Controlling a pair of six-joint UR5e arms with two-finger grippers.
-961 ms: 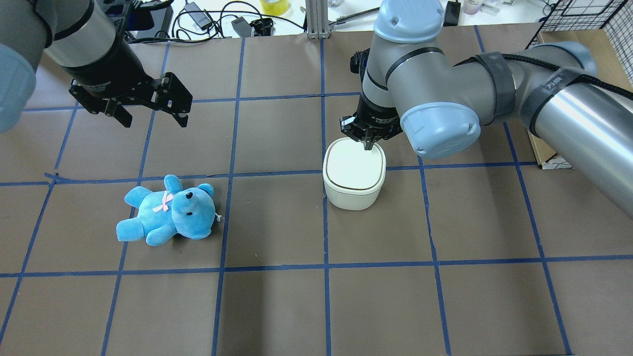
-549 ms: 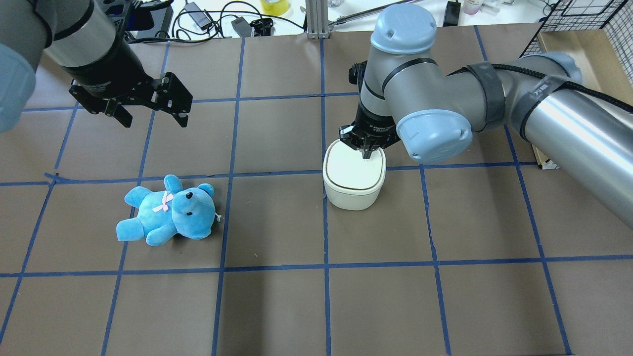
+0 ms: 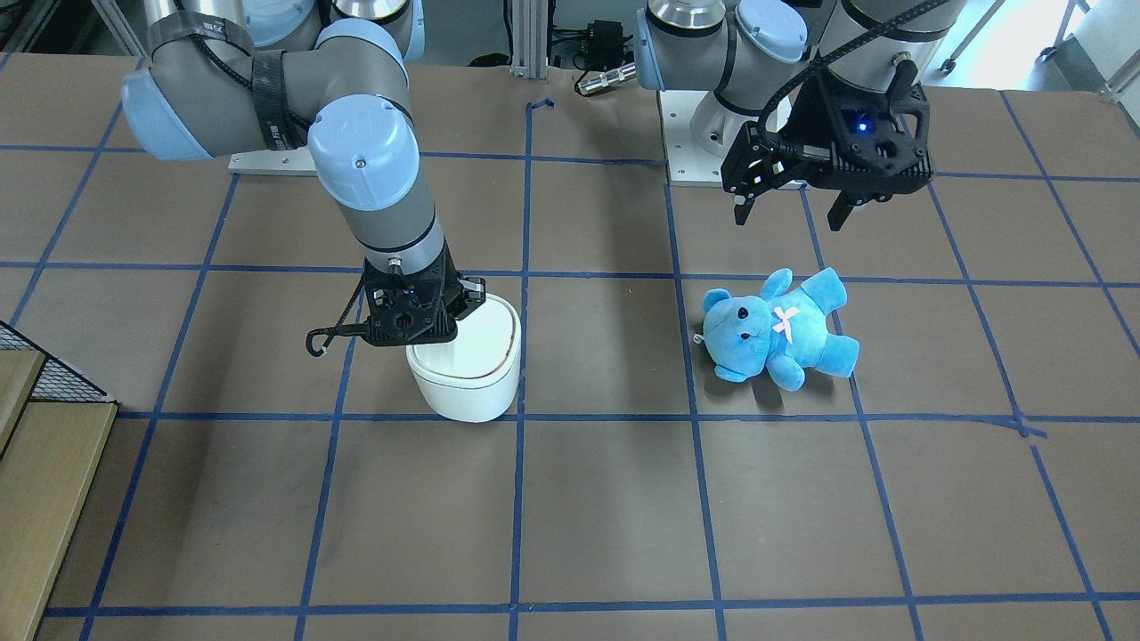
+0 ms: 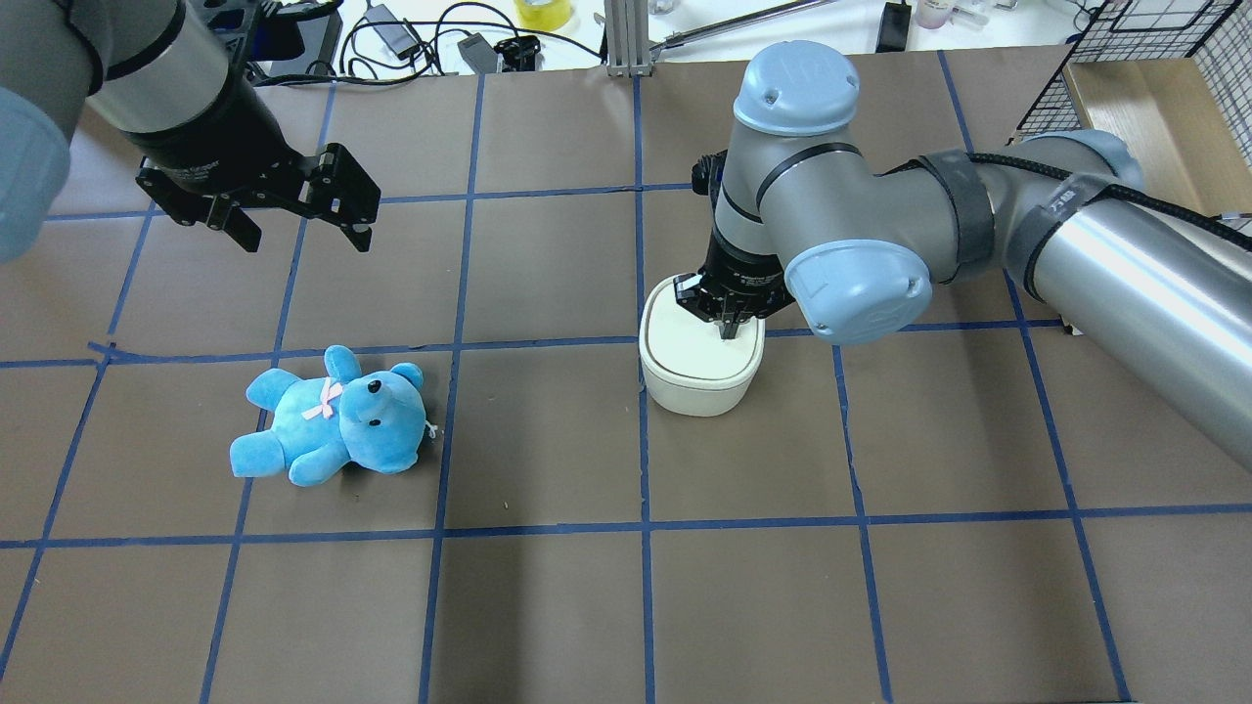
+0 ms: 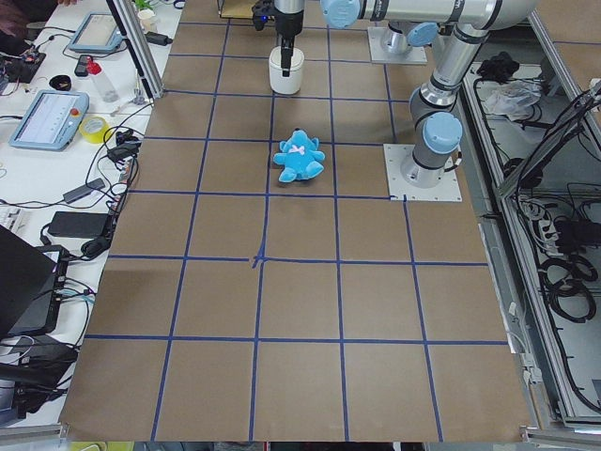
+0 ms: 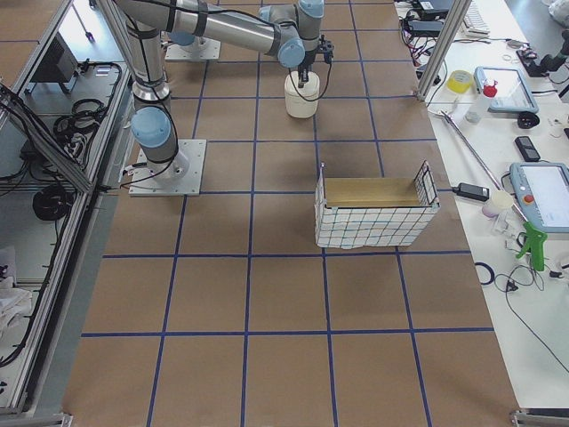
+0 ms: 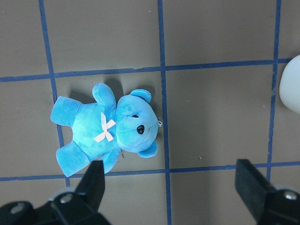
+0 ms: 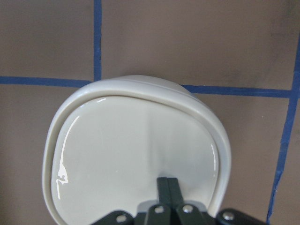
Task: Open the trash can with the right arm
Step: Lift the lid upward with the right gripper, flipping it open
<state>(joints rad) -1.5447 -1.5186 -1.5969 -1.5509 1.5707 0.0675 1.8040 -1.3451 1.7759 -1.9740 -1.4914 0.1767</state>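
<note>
The white trash can (image 4: 700, 376) stands mid-table with its flat lid (image 8: 136, 154) down. It also shows in the front view (image 3: 472, 378). My right gripper (image 4: 729, 330) is shut, its joined fingertips (image 8: 167, 187) pointing straight down on the lid's top, near the lid's right side in the overhead view. It grips nothing. My left gripper (image 4: 305, 235) is open and empty, hovering high over the table's far left, above and beyond the blue teddy bear (image 4: 333, 416).
The teddy bear (image 3: 779, 329) lies about two squares to the left of the can in the overhead view. A wire basket with a wooden floor (image 6: 373, 213) stands at the table's right end. Cables and tools lie beyond the far edge.
My right gripper has moved from the lid's far edge toward its middle and come lower. The lid stays down. The left arm has not moved.
</note>
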